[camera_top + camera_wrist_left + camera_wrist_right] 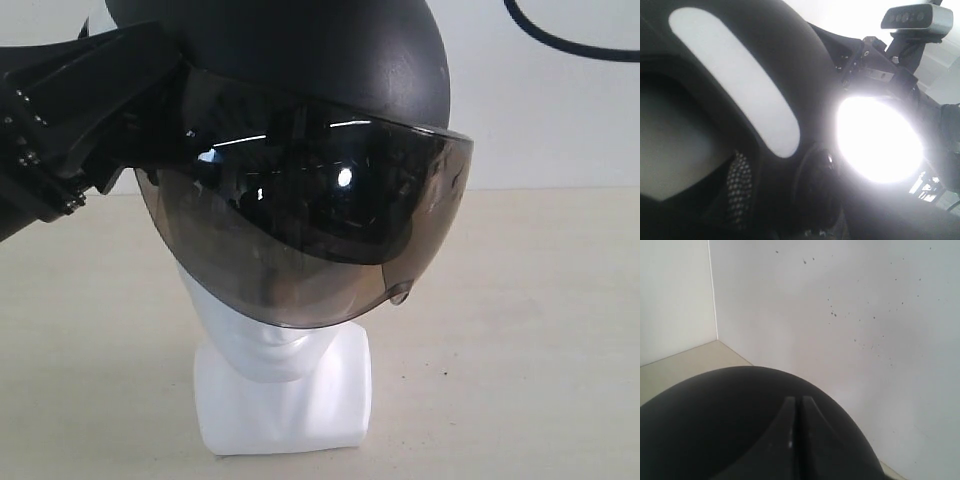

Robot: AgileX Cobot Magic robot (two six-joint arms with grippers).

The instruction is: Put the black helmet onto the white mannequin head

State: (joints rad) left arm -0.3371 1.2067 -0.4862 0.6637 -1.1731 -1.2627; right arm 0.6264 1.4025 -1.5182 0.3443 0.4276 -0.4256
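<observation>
The black helmet (300, 60) sits over the white mannequin head (265, 350), and its smoky visor (310, 230) hangs down to the chin. Only the chin, neck and squarish base (285, 410) show below it. My left gripper (130, 140) reaches in from the left and is shut on the helmet's side by the visor hinge. In the left wrist view the helmet's dark shell (805, 75) fills the frame, with the round pivot knob (820, 185) close up. My right gripper (795, 399) is shut, its fingers pressed together and lying on the helmet's dome (715, 425). It does not show in the exterior view.
The head stands on a beige table (520, 330) in front of a white wall (540, 120). A black cable (560, 40) loops at the upper right. The left wrist view catches a bright lamp (880, 140) and a camera on a mount (917, 17).
</observation>
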